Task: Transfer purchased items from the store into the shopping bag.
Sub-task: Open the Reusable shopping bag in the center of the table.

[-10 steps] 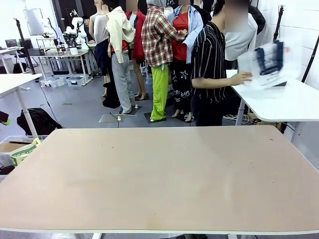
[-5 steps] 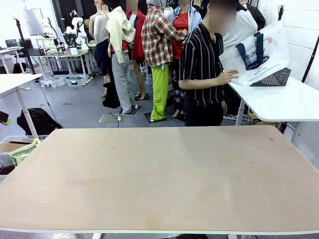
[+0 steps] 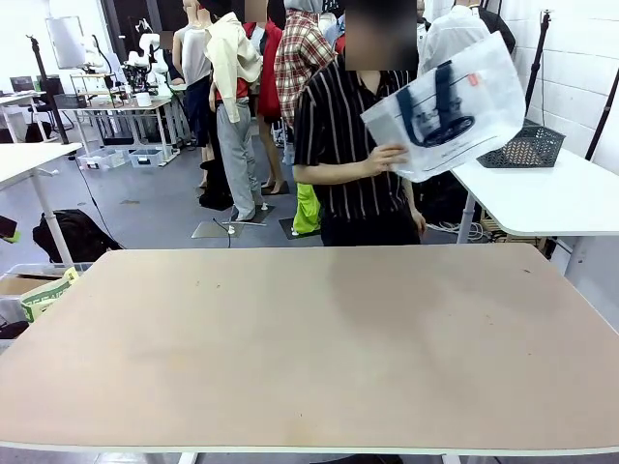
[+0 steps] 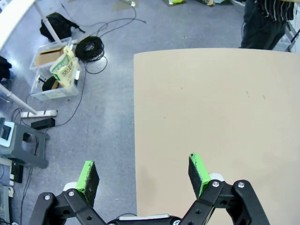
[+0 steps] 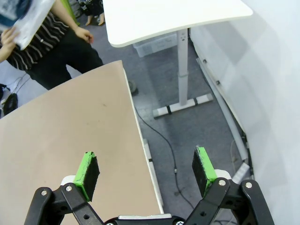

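Translucent white plastic, dark blue handles, a dark oval print: that's the shopping bag (image 3: 455,101), up in the air at the far side of the table. A person in a black striped shirt has it by the lower corner with one hand (image 3: 385,159), standing right at the far edge of the broad tan tabletop (image 3: 309,338). From my right wrist I catch a corner of that bag at the top of the picture.

The dark grey mesh-sided plastic basket (image 3: 530,148) sits on the white side table (image 3: 551,203), over on my right, just behind the raised bag. What lies inside it I can't make out through the mesh.

My left pincer (image 4: 143,172) hangs with jaws spread wide, nothing between the green pads (image 4: 88,176); it straddles the table's left edge, one pad over bare board, the other over grey floor. My right pincer (image 5: 146,166) is just as wide apart and empty, hanging over the table's right edge, cables and floor below.
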Robot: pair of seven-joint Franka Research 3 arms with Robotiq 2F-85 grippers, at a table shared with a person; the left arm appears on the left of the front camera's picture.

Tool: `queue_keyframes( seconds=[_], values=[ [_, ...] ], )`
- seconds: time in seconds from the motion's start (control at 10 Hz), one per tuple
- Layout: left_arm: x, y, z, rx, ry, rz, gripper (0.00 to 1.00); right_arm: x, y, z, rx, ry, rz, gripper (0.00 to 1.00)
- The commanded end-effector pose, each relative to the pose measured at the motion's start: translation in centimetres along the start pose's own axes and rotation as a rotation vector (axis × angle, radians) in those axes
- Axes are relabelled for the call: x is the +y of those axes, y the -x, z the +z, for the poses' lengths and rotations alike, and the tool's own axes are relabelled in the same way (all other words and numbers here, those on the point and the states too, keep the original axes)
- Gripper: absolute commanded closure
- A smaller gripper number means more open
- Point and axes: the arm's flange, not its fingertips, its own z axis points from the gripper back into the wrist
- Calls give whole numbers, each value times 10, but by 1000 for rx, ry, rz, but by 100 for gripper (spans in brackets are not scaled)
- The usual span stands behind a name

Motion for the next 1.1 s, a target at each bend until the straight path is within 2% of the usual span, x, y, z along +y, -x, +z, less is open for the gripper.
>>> queue_keyframes(
  seconds=[0.0,1.0],
  values=[
    [4,1,1,-3,0,-2,0,0,1,0,6,-2,9,0],
    [4,1,1,-3,0,-2,0,0,1,0,6,-2,9,0]
  ],
)
